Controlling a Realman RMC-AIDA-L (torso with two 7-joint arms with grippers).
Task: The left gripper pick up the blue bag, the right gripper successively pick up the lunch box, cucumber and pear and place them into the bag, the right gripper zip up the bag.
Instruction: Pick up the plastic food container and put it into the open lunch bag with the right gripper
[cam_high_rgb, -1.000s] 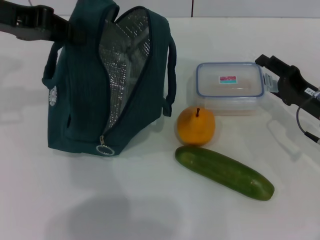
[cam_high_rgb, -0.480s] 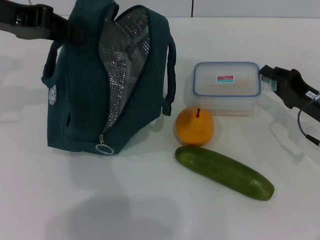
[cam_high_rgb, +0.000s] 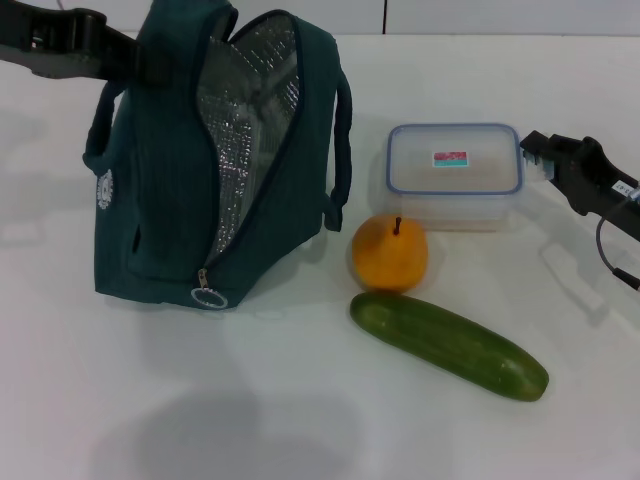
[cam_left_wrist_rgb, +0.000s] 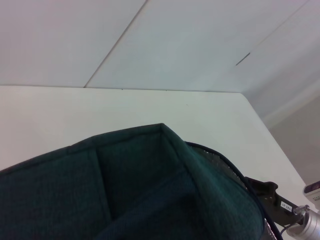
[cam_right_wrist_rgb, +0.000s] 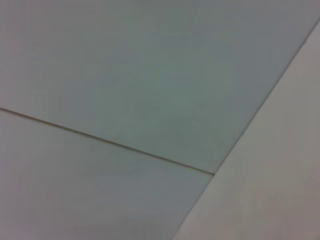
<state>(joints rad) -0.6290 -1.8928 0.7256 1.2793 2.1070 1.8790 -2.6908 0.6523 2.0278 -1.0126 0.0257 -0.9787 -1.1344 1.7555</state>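
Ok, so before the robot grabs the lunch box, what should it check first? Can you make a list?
1. Blue bag standing upright with its zip open and the foil lining showing: ok.
2. Left gripper at the bag's top, on the robot's left: ok; its grip itself: cannot tell.
3. Lunch box lid on, nothing on top of it: ok.
4. Right gripper right beside the lunch box's right end, around it or not: cannot tell.
5. Pear sits close against the front of the lunch box, so it may get bumped: not ok.
6. Cucumber lies in front, away from the box: ok.
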